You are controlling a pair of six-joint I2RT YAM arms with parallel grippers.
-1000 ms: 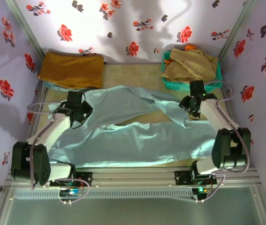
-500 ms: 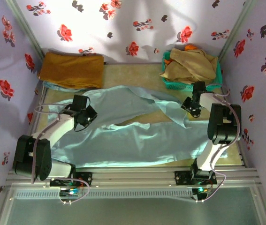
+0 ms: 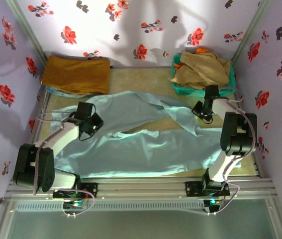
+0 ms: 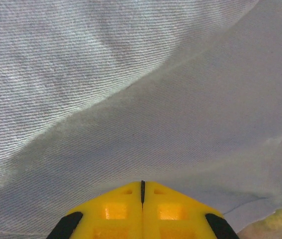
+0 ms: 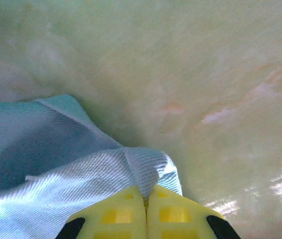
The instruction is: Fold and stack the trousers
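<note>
Over the trousers [image 3: 145, 149], right hand [image 5: 145, 191] clamps an edge; left hand [image 4: 141, 185] closed, grip unclear.

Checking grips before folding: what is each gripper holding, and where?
The right gripper pinches the trousers at a bunched edge; the left gripper shut against them, hold unclear.

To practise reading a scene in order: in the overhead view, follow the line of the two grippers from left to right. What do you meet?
The left gripper → the spread middle of the trousers → the right gripper, at the trousers' right edge.
</note>
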